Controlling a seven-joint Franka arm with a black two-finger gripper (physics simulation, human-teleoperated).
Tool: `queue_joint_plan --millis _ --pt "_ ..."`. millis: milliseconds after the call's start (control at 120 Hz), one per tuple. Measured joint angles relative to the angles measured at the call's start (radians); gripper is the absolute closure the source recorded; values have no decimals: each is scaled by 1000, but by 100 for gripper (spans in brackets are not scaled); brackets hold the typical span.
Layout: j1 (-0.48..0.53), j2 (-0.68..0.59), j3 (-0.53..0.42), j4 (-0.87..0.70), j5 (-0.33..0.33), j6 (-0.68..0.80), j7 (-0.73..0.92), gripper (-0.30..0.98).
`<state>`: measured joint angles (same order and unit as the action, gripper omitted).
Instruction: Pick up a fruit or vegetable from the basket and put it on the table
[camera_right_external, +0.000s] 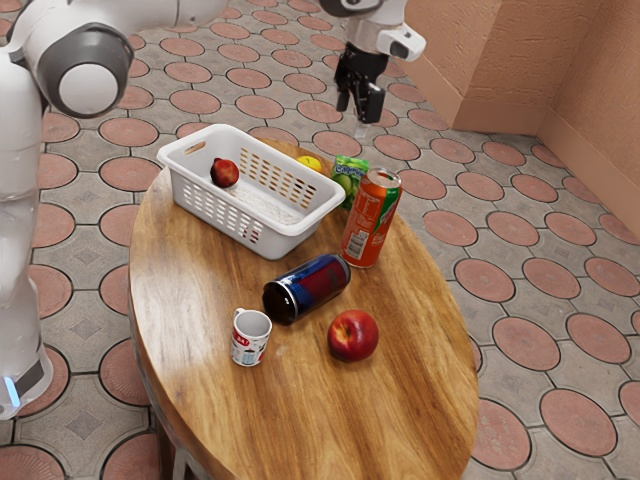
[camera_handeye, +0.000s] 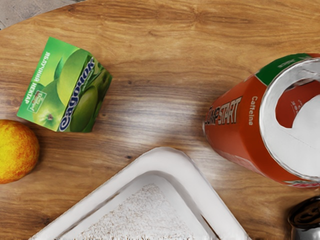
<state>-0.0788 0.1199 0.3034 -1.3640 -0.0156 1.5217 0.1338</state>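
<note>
While the gripper (camera_right_external: 359, 108) hangs open — basket (camera_right_external: 298, 229) holds fruit (camera_right_external: 226, 173).

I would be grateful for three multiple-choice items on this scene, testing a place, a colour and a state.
1. Which thing is in the white basket?
A) A mug
B) A red fruit
C) A juice carton

2. What is the upright can's main colour?
A) Orange-red
B) White
C) Purple

3. How is the blue can placed?
A) Upright
B) Leaning
C) On its side

Answers:
1. B: it shows inside the basket's walls.
2. A: both views show orange-red sides.
3. C: its long side rests on the table.
</note>
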Motion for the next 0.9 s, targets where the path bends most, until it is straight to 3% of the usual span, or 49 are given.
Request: queue_joint_plan --millis 217,575,900 --pt "5 -5 12 -1 2 -27 -30 0" --pt "-1 -11 -9 0 3 -93 -379 0" --pt "7 -36 38 -36 -41 -97 -556 0"
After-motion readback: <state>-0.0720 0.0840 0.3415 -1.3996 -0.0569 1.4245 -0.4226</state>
